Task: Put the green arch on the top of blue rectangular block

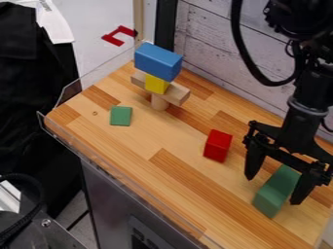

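Fingers: spread apart, released. The gripper (pixel 272 189) hangs from the arm (pixel 304 104) over the right part of the counter (pixel 139 151), pointing down.

Green arch (pixel 278 189): on the counter near its right end, lying between the two fingers. Its long side runs slantwise, from beneath the gripper toward the counter's front edge. One finger stands apart from it on the left; the other is close along its right side, contact there cannot be told. The shape of its underside is hidden.

Blue block (pixel 157 61): top of a stack near the counter's far left corner, by the wall (pixel 218 34). Order from the bottom: wooden cylinder (pixel 160 102), upright; wooden plank (pixel 178 95), laid crosswise; yellow block (pixel 156 84); blue block, long side roughly level, overhanging the yellow block. The green arch is well apart from this stack.

Other items: red block (pixel 218 145) on the counter between stack and gripper, nearer the gripper. Green square (pixel 121 116) toward the left end, near the stack's base. Clear rim (pixel 98 78) along the left end. Past it, off the counter, a red arch (pixel 116 36) on a pale surface.
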{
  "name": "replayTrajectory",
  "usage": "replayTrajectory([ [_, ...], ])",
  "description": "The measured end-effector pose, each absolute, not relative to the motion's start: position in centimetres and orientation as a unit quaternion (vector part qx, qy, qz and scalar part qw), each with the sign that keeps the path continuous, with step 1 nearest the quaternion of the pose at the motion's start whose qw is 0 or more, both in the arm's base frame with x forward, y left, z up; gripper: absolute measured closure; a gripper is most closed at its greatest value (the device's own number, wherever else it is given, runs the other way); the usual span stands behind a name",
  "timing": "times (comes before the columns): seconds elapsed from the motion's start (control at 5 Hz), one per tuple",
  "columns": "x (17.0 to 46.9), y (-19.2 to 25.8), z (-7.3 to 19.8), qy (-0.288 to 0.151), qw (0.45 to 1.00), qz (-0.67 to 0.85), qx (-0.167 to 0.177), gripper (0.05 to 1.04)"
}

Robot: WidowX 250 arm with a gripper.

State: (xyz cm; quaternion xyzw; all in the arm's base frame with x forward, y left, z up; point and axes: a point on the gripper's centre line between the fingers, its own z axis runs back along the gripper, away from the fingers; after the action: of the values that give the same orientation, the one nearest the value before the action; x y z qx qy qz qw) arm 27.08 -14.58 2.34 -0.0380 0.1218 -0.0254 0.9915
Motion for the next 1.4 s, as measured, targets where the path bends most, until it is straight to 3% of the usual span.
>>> replayTrajectory([
  [0.4, 27.4, -15.0, 1.5, 0.139, 0.989, -0.03, -0.04, 0.084],
  [0.6, 27.5, -15.0, 0.9, 0.147, 0.988, -0.029, -0.039, 0.132],
  [0.8, 27.6, -14.9, 0.8, 0.148, 0.988, -0.021, -0.042, 0.415],
  [1.0, 27.8, -14.9, 0.7, 0.144, 0.988, -0.015, -0.045, 0.535],
  [1.2, 27.6, -14.6, 1.2, 0.143, 0.989, 0.005, -0.043, 0.535],
  [1.4, 29.0, -13.0, 6.1, 0.08, 0.991, 0.097, -0.04, 0.535],
])
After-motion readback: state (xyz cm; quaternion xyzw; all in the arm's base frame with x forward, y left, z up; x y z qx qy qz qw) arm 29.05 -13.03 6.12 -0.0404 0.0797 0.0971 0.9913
